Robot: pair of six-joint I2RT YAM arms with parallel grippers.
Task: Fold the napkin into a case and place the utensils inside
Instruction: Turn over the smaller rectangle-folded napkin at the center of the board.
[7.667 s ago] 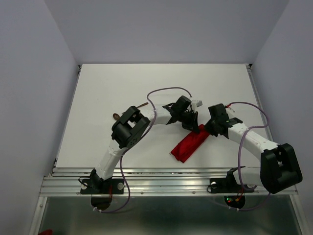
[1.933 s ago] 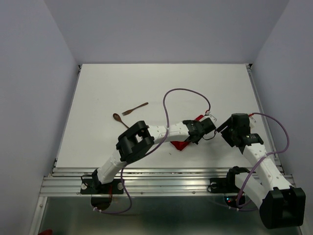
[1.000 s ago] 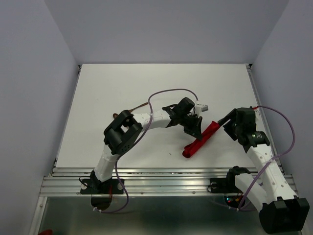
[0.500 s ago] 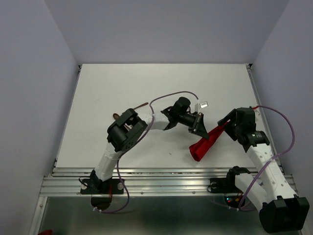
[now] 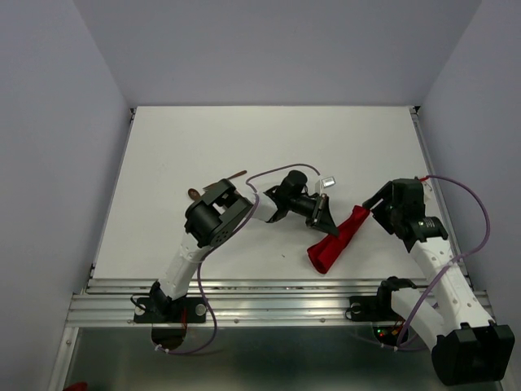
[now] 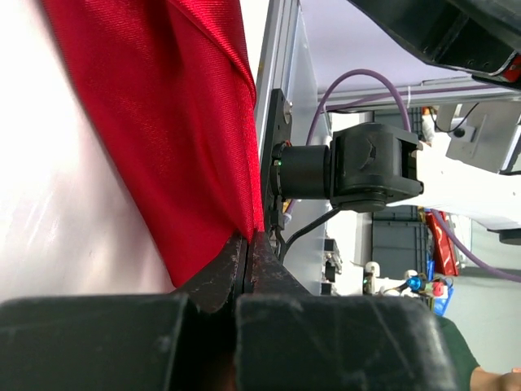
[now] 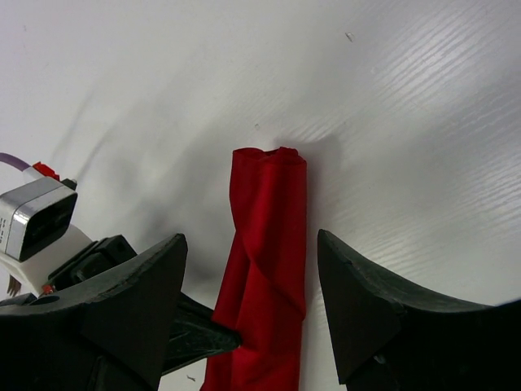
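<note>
The red napkin [image 5: 338,238] is a narrow, slightly twisted folded strip lying diagonally on the white table [image 5: 203,147]. My left gripper [image 5: 327,218] is shut on the strip's long edge, about midway along. In the left wrist view the cloth [image 6: 163,122] runs into the closed jaws of the left gripper [image 6: 248,243]. My right gripper [image 5: 373,208] hovers open at the strip's upper end. In the right wrist view the right gripper [image 7: 251,238] straddles the napkin [image 7: 269,244] without touching it. Of the utensils, only the spoon bowl [image 5: 193,194] and a handle tip [image 5: 238,173] show behind the left arm.
The left arm's elbow [image 5: 213,216] stands over the utensils. A metal rail [image 5: 269,287] runs along the table's near edge, just below the napkin's lower end. The left arm's purple cable [image 5: 277,173] loops above the table.
The left gripper has drawn slightly left and toward the near edge, still shut on the napkin, and the strip shifted with it. The right arm has risen and moved right, its gripper now open.
</note>
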